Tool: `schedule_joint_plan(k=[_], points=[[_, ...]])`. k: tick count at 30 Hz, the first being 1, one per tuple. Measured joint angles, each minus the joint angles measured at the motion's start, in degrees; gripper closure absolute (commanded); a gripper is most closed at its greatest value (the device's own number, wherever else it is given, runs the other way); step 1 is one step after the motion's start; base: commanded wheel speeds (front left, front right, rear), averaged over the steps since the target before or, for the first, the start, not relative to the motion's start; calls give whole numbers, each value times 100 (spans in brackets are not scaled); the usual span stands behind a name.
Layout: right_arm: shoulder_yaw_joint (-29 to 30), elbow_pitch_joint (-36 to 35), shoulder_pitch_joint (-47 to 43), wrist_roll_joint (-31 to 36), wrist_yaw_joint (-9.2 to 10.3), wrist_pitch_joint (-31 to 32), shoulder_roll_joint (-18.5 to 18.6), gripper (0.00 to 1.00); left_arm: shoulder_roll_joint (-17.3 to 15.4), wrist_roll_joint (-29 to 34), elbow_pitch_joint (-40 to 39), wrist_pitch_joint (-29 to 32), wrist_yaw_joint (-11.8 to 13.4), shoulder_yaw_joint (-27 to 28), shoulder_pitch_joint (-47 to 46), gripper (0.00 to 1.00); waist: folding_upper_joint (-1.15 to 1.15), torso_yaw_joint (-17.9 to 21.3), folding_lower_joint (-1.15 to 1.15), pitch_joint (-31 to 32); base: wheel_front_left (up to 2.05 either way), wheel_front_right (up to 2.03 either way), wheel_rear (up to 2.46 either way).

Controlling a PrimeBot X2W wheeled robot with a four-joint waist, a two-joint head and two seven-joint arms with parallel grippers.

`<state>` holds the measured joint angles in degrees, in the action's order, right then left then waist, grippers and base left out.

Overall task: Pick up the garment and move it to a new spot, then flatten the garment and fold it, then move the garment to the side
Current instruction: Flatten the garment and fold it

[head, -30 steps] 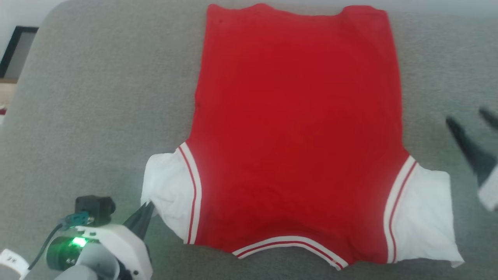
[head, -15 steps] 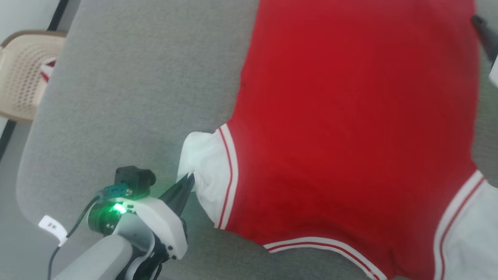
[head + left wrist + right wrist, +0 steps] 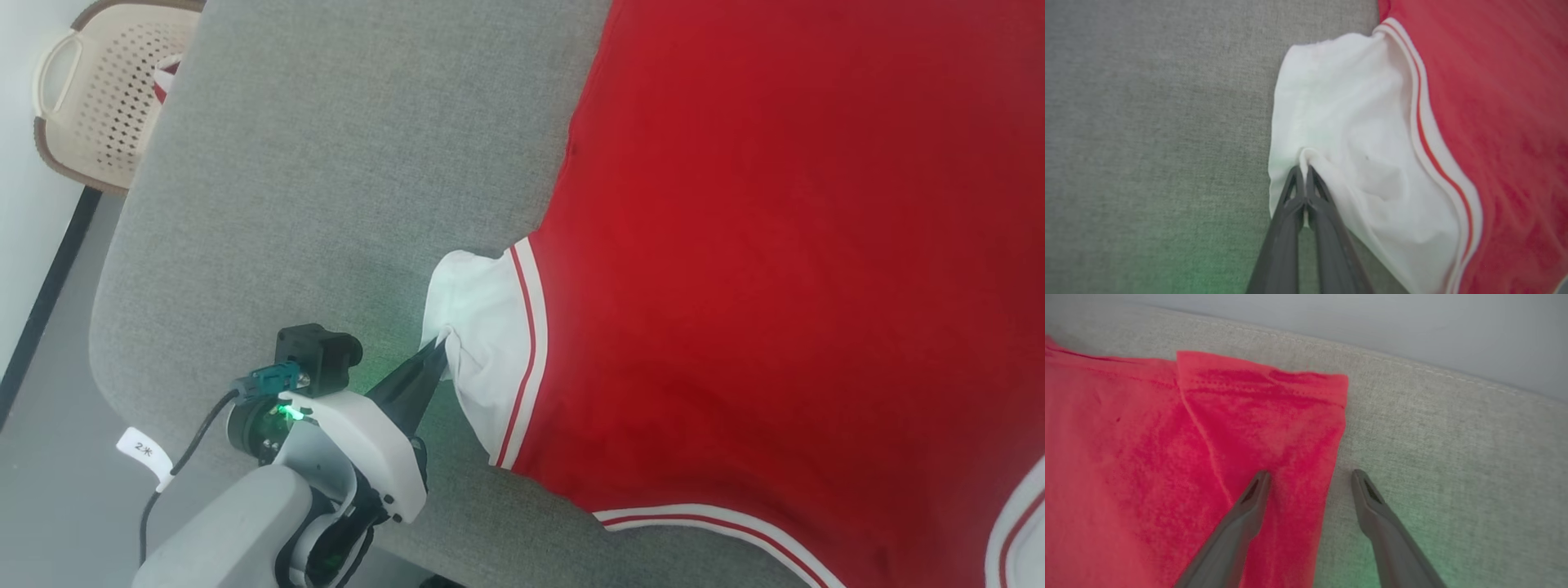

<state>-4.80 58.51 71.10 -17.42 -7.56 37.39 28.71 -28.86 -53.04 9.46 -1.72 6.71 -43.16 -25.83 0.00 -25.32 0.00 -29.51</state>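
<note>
The garment (image 3: 775,245) is red with white sleeves and red-striped white trim, and it lies spread flat on a grey cushion (image 3: 326,180). My left gripper (image 3: 437,355) is shut on the outer edge of the white sleeve (image 3: 478,327). In the left wrist view its fingers (image 3: 1303,167) pinch a small fold of that sleeve (image 3: 1355,122) beside the striped trim. My right gripper (image 3: 1310,475) is open over the garment's far red corner (image 3: 1261,400). One finger is above the cloth and the other above bare cushion.
A beige perforated basket (image 3: 98,90) stands off the cushion's far left corner. The cushion's rounded left edge (image 3: 106,327) drops to grey floor with a dark strip. In the right wrist view a pale wall (image 3: 1372,318) rises behind the cushion's back edge.
The head camera has swung, shifting the whole picture right. My left gripper keeps its pinch on the sleeve. My right gripper has moved from beside the garment toward its far corner.
</note>
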Motion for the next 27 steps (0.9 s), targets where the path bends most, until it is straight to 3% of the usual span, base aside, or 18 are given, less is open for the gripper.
schedule_joint_plan(k=[3, 4, 5, 15, 21, 27], points=[[198, 415, 284, 256, -2, 258, -24, 0, 47, -11, 89, -46, -62, -8, -38, 100, 0, -40, 0, -55, 0, 0, 0], [260, 533, 374, 314, -2, 353, -47, 21, 59, -25, 121, -52, -89, -10, -54, 100, 0, -45, 0, -64, 0, 0, 0], [276, 611, 435, 400, -2, 414, -74, 100, 70, -33, 147, -70, -97, -11, -63, 100, 0, -45, 0, -68, 0, 0, 0], [302, 770, 399, 826, 5, 62, -435, 100, 16, -96, 438, -176, -215, 67, -85, 100, 0, 201, 0, 110, 0, 0, 0], [-325, 180, -204, 232, 4, -108, -643, 100, -272, -156, 433, -180, -133, 187, 36, 100, 0, 627, 0, 402, 0, 0, 0], [-1062, -1169, -1224, -792, 2, 3, -471, 100, -541, -250, 300, -88, 27, 265, 216, 100, 0, 1051, 0, 685, 0, 0, 0]])
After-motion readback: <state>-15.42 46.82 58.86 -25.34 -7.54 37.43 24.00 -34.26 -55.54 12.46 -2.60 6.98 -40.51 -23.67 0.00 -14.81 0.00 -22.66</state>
